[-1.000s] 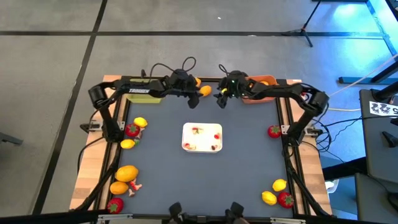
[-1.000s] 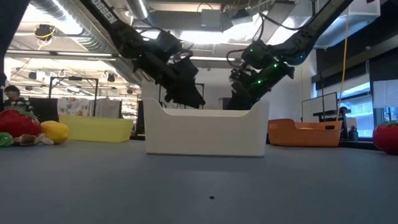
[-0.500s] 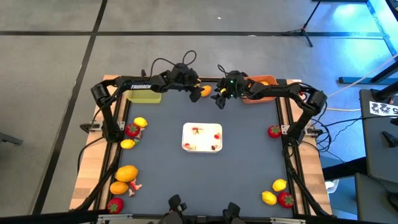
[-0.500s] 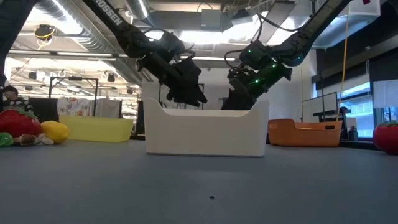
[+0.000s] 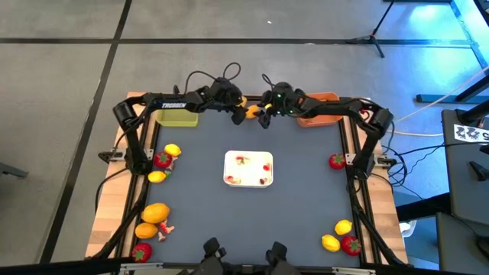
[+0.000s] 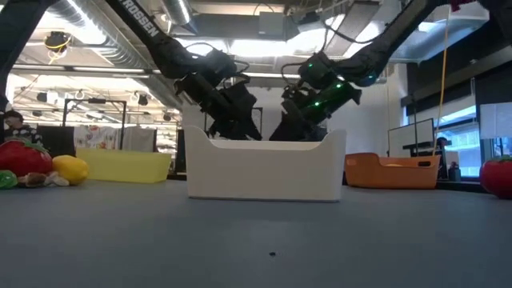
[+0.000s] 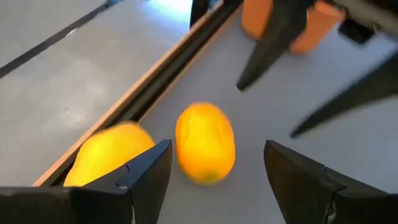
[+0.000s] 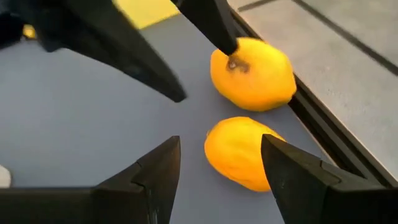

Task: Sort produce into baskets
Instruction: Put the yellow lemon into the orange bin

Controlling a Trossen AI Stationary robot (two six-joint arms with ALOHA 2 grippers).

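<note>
Two orange-yellow fruits lie on the table by its far edge: one (image 5: pixel 250 111) a little inward, also in the left wrist view (image 7: pixel 205 149) and the right wrist view (image 8: pixel 239 152), and one (image 5: pixel 243 99) against the edge rail (image 7: pixel 109 155) (image 8: pixel 252 71). My left gripper (image 5: pixel 243 114) is open with the inward fruit ahead between its fingers. My right gripper (image 5: pixel 263 118) is open, facing the same fruit from the other side. The yellow-green basket (image 5: pixel 177 118) stands at the far left and the orange basket (image 5: pixel 321 99) at the far right. My left gripper has one finger (image 8: pixel 217 28) close over the fruit by the rail; whether it touches the fruit I cannot tell. My right gripper touches nothing.
A white tray (image 5: pixel 248 169) with small scraps sits mid-table. More fruits lie at the left edge (image 5: pixel 162 159), the near left corner (image 5: pixel 155 214), the right edge (image 5: pixel 337 161) and the near right corner (image 5: pixel 341 237). The two grippers stand close together.
My right gripper has gone toward the table's left along the far edge, closing on the two fruits and on my left gripper. My left gripper has gone a little toward the far edge. The fruits have stayed where they were.
</note>
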